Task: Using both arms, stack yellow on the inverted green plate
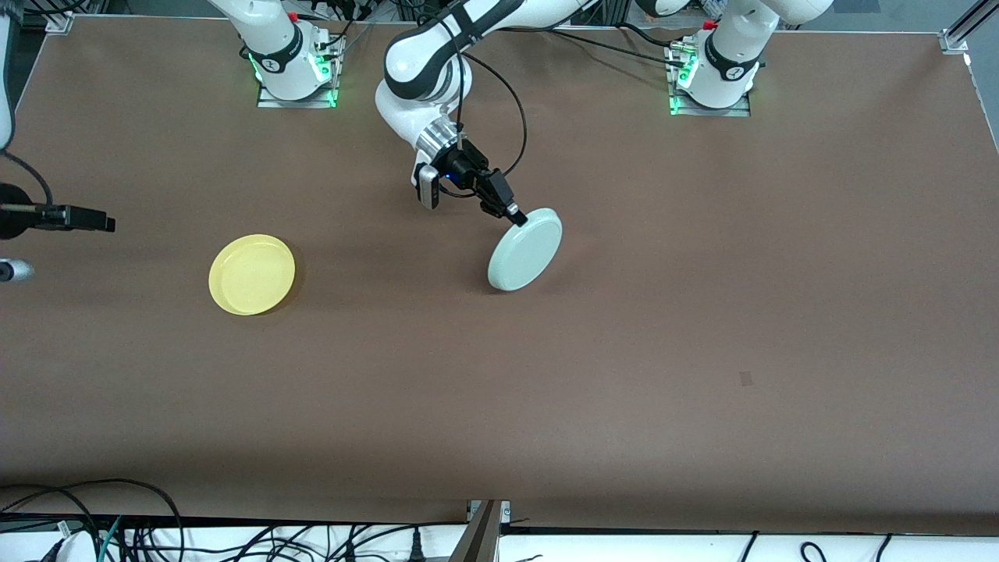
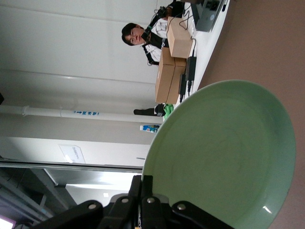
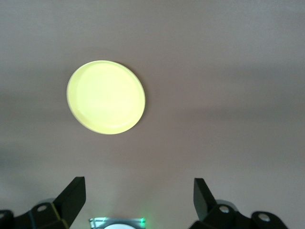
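Legible text: none. White pipe (image 2: 71, 113) on the room wall carries small blue lettering, unreadable. Wall placard (image 2: 71, 153) below it bears marks, also unreadable.

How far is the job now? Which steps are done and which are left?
Done: the left gripper is shut on the green plate's rim and has it lifted and tilted. In hand: turning it upside down. Left: laying it inverted on the table, then stacking the yellow plate, which lies untouched under the open right gripper.
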Controlling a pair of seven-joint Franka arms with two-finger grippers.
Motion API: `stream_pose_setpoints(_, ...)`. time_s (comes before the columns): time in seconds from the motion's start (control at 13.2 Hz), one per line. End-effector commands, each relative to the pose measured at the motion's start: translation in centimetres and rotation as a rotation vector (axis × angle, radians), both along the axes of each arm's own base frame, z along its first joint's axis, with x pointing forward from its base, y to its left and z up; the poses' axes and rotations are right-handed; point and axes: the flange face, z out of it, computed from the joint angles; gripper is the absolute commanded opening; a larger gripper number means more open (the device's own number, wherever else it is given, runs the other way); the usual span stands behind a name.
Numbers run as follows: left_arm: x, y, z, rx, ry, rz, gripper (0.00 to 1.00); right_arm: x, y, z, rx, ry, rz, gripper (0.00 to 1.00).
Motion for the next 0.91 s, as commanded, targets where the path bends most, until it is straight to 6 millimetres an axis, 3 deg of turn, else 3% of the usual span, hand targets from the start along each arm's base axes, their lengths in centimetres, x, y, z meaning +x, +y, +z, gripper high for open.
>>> stream_pose_setpoints(0.0, 0.3, -1.4, -0.2, -0.027, -0.021, -0.052, 0.0, 1.4, -1.8, -5.3, 0.067, 0.012, -0.025, 1.0)
stream_pose_setpoints(0.23, -1.1, -1.9, -1.9, -0.031, -0.031, -0.072, 0.0, 1.7, -2.4, -11.5, 0.089, 0.009, -0.035, 1.0)
stream_pose_setpoints(0.46, -2.5, -2.2, -4.1, -0.027, -0.048, -0.089, 0.0, 0.0, -2.4, -16.8, 0.072, -0.027, -0.047, 1.0)
stream_pose_setpoints(0.84, -3.2, -2.2, -4.9, -0.026, -0.062, -0.091, 0.0, -3.0, -2.0, -22.0, 0.059, -0.049, -0.057, 1.0)
